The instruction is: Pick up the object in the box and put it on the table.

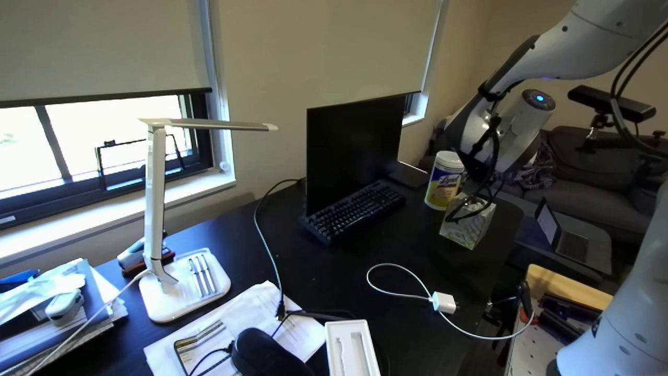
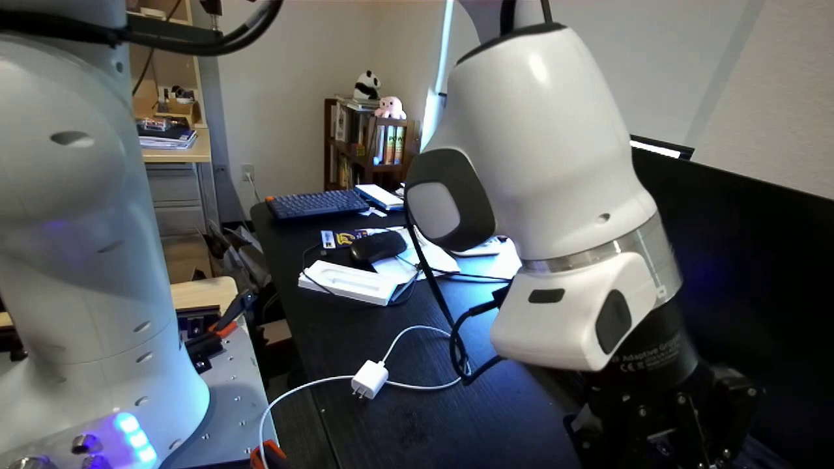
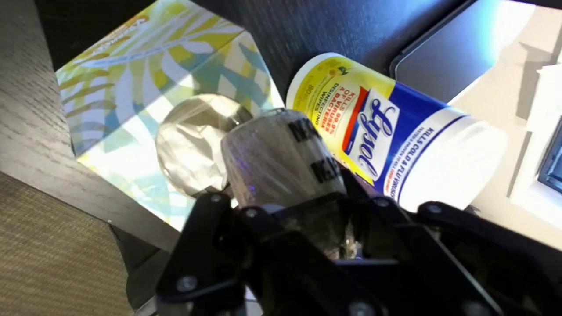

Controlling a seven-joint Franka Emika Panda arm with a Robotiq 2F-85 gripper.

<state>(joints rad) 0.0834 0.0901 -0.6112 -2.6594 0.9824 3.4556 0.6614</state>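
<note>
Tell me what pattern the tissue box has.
Leaf-like shapes in yellow, teal and white cover the tissue box; the wrist view shows it best.

Bent arm [image 1: 579,49], gripper [image 3: 290,171] angled downward

The robot arm [image 2: 547,156] is round and shiny white, with dark grey patches [image 2: 474,195]. Up from the black gripper [image 3: 298,184], 1 silver ring [image 2: 609,249] circles the arm, black cables [image 1: 494,141] loop, and 1 blue light [image 1: 539,98] glows. The gripper has silver screws [image 3: 187,283] and tiny pale words [image 2: 648,358]
</note>
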